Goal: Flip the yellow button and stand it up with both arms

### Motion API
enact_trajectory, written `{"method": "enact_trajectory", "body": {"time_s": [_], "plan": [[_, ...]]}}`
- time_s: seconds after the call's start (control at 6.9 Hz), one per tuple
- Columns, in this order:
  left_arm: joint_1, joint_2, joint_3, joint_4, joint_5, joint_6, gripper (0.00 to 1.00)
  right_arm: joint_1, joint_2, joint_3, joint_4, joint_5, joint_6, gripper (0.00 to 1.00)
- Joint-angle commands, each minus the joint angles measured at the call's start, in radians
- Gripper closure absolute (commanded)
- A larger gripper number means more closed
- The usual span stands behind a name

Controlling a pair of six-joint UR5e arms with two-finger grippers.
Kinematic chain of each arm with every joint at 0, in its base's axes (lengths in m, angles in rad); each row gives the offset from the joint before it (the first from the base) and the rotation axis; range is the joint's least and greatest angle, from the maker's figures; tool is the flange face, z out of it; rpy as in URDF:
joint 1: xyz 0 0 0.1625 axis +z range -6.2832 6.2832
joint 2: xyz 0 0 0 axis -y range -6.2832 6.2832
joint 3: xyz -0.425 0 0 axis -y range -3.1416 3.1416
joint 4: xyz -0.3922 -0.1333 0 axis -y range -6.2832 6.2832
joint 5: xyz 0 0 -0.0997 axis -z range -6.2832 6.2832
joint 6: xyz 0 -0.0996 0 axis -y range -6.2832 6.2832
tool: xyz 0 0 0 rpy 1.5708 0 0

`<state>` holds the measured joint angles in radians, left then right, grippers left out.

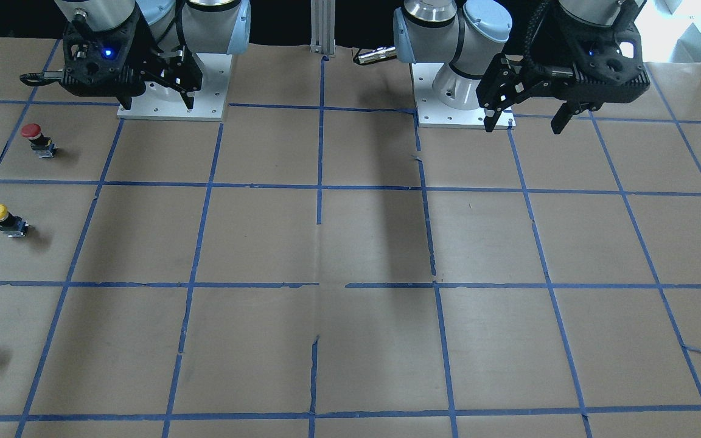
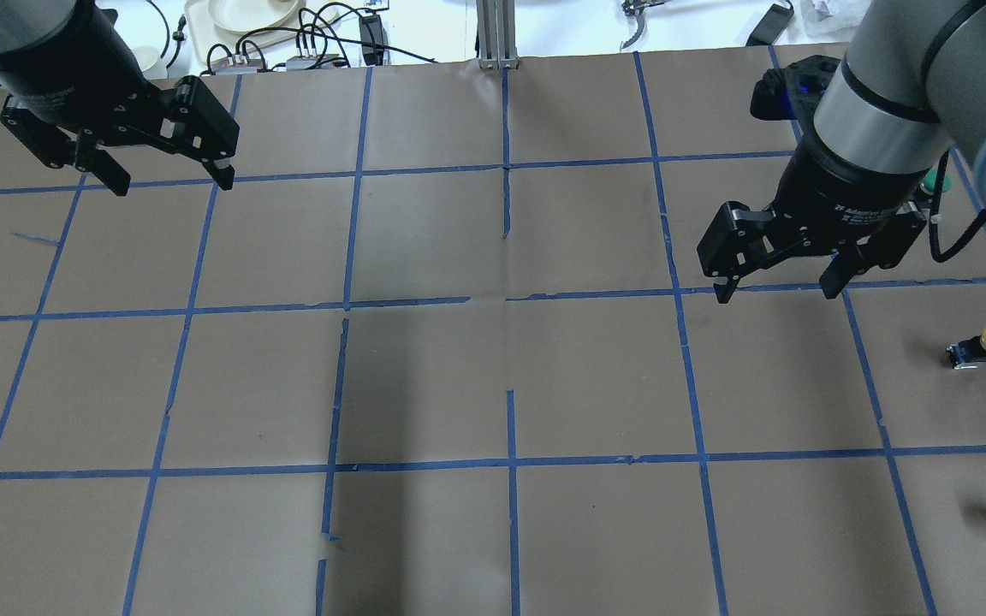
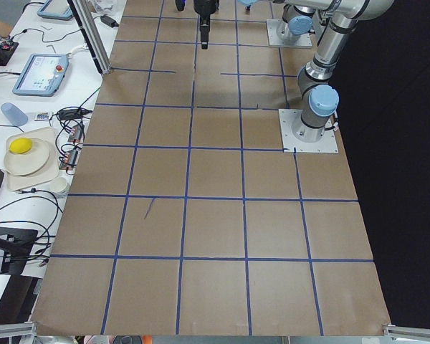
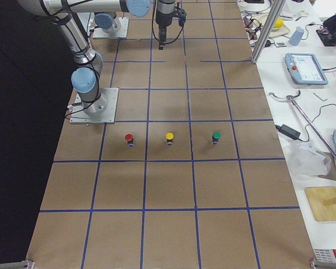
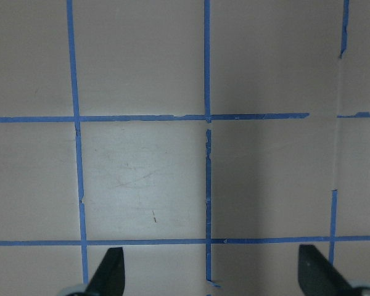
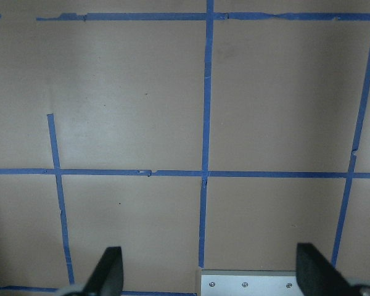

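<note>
Yellow button (image 2: 983,345) stands cap-up on the right side of the table (image 2: 596,385), sideways off the spread, empty right hand (image 2: 775,291), which hangs far nearer it than the equally spread left hand (image 2: 169,181) toward the left edge.

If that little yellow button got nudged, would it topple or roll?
The yellow button stands on a narrow base with its wide cap on top, so a sideways nudge would probably topple it. Once down, the round cap might roll it in a curve. It looks rigid, likely light.
</note>
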<state>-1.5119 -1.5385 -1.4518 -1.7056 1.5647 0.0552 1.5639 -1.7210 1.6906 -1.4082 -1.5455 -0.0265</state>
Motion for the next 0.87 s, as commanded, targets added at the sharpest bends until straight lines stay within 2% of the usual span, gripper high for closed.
{"method": "enact_trajectory", "body": {"time_s": [0.0,0.72], "plan": [[-0.001,0.000,-0.001,0.001,-0.003,0.000,0.00,-0.004,0.000,-0.002,-0.003,-0.001,-0.001,0.00],[0.001,-0.002,0.001,0.001,-0.008,-0.009,0.00,-0.004,-0.002,0.027,-0.014,-0.001,0.003,0.00]]}}
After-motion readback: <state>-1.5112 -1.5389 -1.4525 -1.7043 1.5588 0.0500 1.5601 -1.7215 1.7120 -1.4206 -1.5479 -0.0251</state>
